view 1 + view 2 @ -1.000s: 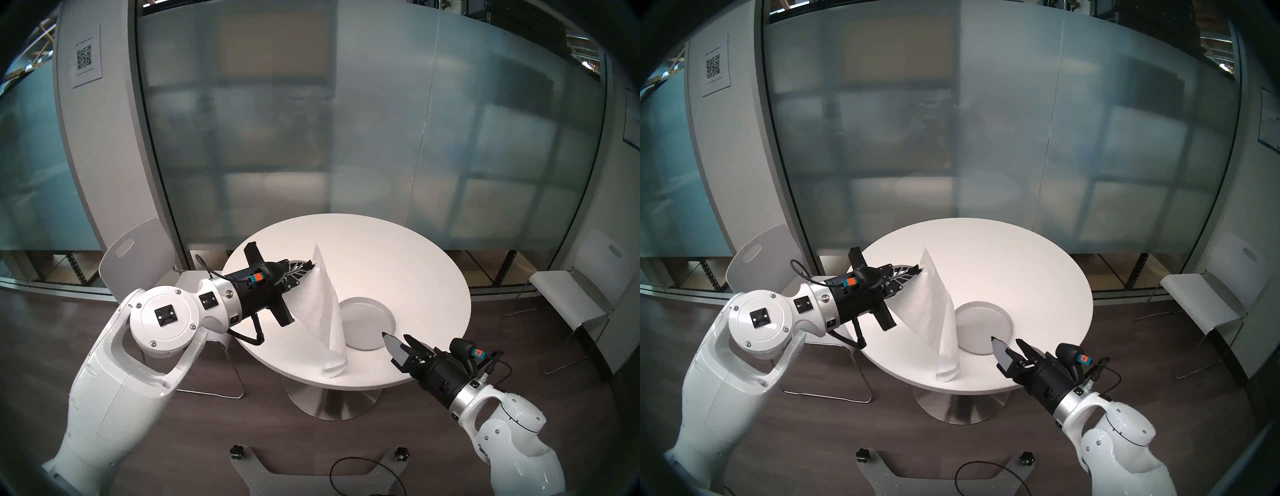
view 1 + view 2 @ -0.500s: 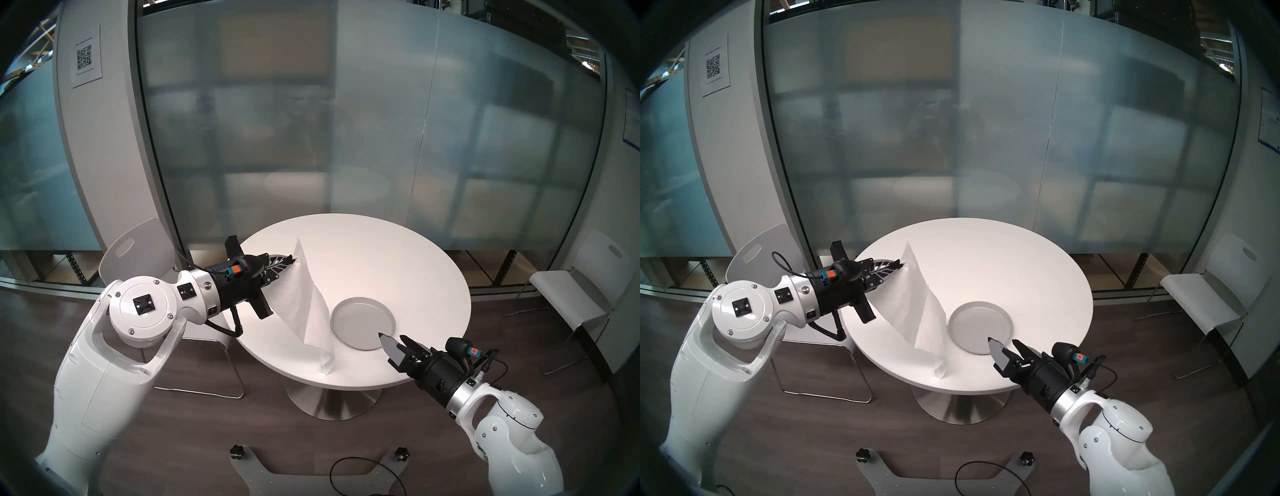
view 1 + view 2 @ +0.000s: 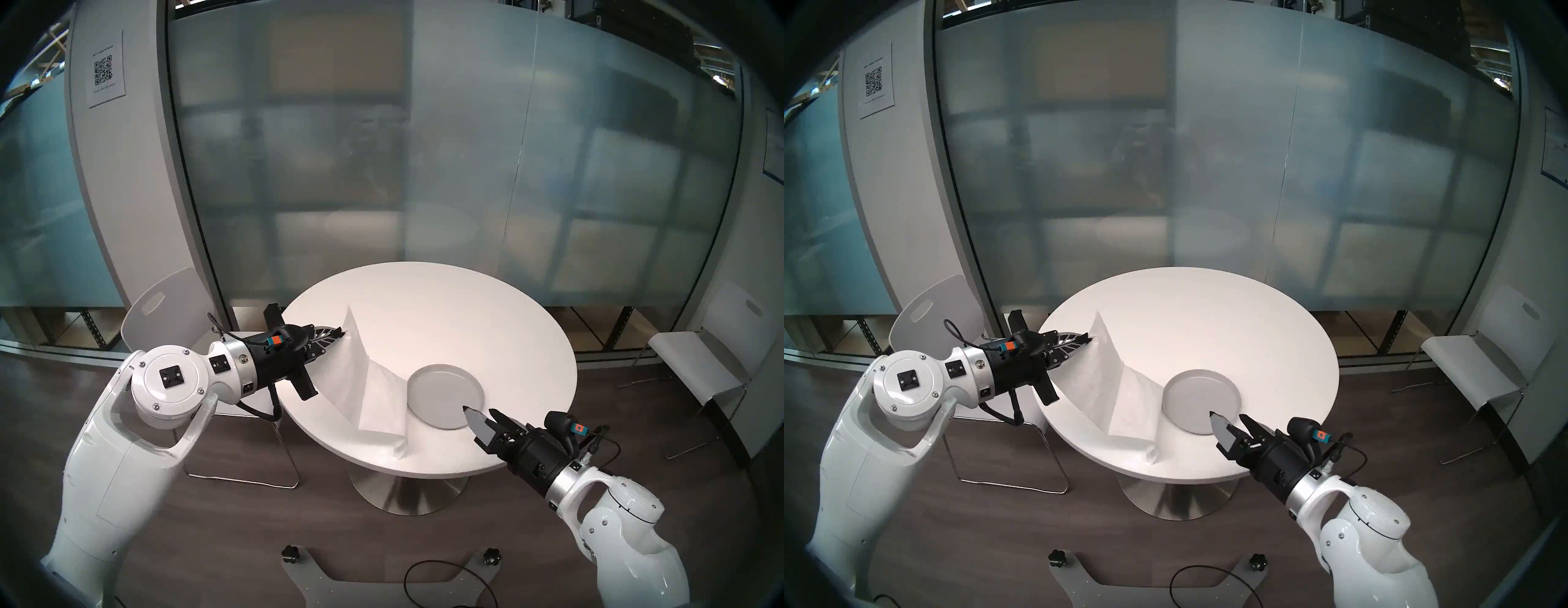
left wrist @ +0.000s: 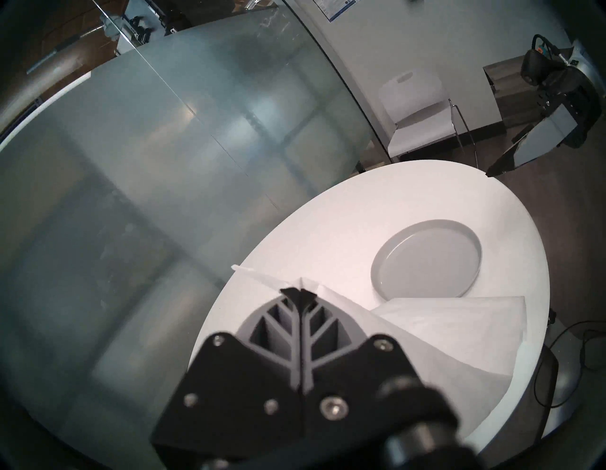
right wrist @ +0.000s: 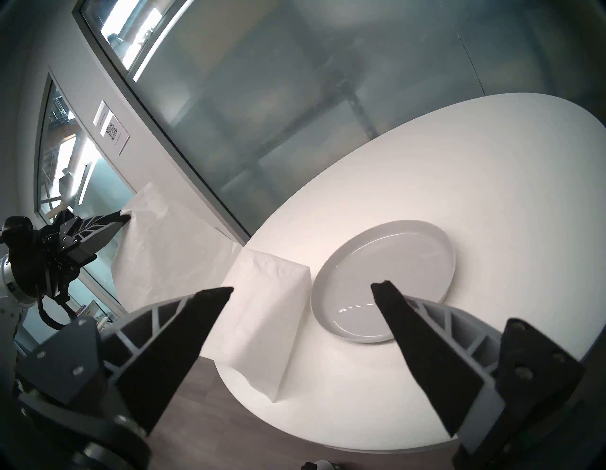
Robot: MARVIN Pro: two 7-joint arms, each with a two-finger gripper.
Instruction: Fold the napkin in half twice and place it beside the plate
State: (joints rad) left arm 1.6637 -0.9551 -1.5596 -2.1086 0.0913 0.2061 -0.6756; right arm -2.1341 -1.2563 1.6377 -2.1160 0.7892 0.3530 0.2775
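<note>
Both head cams looked down at the desk; wrist cams sat close, facing across it from opposite sides.

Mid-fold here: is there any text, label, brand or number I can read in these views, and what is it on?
Nothing can be read.
Wall sign: a QR code with a line of small print above and below, too blurred to read.
Poster at the right edge: blue-bordered sheet, print too small to read.
Sheet on the far wall in the left wrist view: blurred, unreadable.
Napkin, plate, table and both hands: no markings visible.
</note>
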